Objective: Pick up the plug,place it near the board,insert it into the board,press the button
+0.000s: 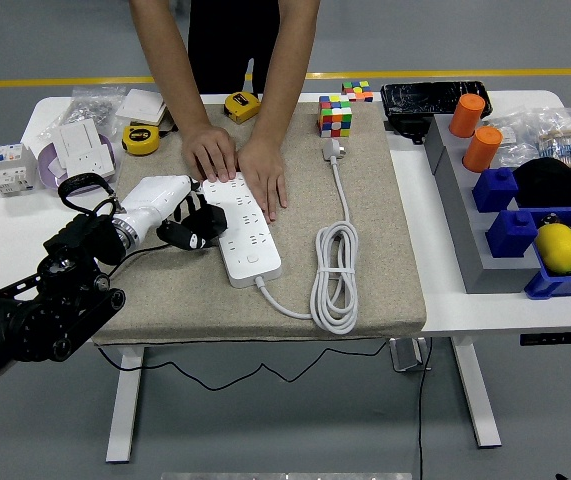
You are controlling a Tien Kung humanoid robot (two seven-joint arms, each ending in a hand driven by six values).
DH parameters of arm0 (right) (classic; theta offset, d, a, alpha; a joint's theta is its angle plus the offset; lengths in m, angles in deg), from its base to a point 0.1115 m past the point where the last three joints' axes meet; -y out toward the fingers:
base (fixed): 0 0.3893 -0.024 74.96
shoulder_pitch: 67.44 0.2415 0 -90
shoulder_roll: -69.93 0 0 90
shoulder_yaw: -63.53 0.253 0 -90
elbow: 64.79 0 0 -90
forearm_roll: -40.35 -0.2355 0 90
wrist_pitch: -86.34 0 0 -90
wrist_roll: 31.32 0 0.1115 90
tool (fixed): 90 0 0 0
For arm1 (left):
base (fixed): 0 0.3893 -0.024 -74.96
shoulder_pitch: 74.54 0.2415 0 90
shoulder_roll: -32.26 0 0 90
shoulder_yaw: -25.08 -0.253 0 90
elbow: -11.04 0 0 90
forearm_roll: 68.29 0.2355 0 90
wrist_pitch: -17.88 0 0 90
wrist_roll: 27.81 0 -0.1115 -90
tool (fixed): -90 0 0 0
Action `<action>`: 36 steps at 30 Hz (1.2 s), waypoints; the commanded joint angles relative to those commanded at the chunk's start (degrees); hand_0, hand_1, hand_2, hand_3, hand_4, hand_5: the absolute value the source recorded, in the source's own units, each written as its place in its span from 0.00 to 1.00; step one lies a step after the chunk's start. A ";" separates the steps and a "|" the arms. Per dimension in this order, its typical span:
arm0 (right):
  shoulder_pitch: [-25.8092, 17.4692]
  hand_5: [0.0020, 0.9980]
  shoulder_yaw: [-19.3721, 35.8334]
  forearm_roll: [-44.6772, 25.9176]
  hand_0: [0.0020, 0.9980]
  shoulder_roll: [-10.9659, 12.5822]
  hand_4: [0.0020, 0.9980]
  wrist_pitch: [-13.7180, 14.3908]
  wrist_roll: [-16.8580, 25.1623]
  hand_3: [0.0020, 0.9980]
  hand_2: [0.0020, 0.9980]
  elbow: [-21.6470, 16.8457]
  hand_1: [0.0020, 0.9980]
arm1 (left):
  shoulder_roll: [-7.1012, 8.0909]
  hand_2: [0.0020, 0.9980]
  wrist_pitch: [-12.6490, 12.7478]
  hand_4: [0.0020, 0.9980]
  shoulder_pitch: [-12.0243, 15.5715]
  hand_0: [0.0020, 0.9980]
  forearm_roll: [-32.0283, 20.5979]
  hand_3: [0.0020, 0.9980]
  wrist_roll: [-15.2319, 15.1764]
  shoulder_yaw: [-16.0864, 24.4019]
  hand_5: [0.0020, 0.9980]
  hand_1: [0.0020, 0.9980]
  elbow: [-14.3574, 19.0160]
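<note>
A white power strip [246, 238] lies on the beige mat [365, 220], running from the person's hands toward the near edge. Its round button [252, 258] shows at the near end. My left hand [193, 226], with a white shell and black fingers, sits at the strip's left edge, curled around a black plug [208, 221]. The plug touches or hovers just over the strip's left row of sockets; which one, I cannot tell. A person at the far side presses both hands [235, 160] flat on the strip's far end. My right arm is out of view.
The strip's white cable [333, 275] lies coiled on the mat, its white plug [332, 150] near a colour cube [334, 115]. Yellow tape measures [140, 139], white sockets and a breaker stand at the left. Grey and blue bins with orange cylinders [480, 148] and a lemon [557, 247] fill the right.
</note>
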 joint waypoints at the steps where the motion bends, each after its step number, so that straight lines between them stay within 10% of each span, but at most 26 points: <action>1: 0.01 0.77 -0.03 -0.06 1.00 -0.01 1.00 0.05 0.03 0.74 0.73 0.00 0.80 | 0.01 0.36 -0.11 0.75 -0.04 0.34 -0.01 0.45 0.00 0.00 0.14 0.35 0.04; 15: 0.08 0.78 0.30 0.01 1.00 0.08 1.00 0.31 0.10 0.74 0.73 0.00 0.80 | 0.12 0.53 -2.55 0.98 -0.27 0.42 -0.45 0.53 0.12 -0.13 0.25 0.59 0.05; 16: 0.09 0.78 0.28 -0.04 1.00 0.07 1.00 0.31 0.12 0.74 0.73 0.00 0.80 | 0.13 0.73 -2.67 1.00 -0.29 0.63 -0.55 0.74 0.10 -0.12 0.32 0.78 0.04; 21: 0.25 0.78 0.33 -0.09 1.00 0.04 1.00 0.25 0.10 0.74 0.73 0.00 0.80 | 0.19 0.73 -3.03 1.00 -0.46 0.63 -0.87 0.74 -0.02 0.12 0.32 0.78 0.16; 22: 0.28 0.77 0.34 -0.09 1.00 0.05 1.00 0.26 0.09 0.74 0.73 0.00 0.80 | 0.20 0.86 -3.07 1.00 -0.47 0.81 -1.04 0.86 -0.08 0.18 0.44 0.92 0.16; 36: 0.06 0.77 0.52 0.05 1.00 0.11 1.00 0.33 0.12 0.74 0.73 0.00 0.80 | 0.98 0.96 -6.21 1.00 0.33 0.94 -2.32 0.96 0.44 1.44 0.64 1.00 2.19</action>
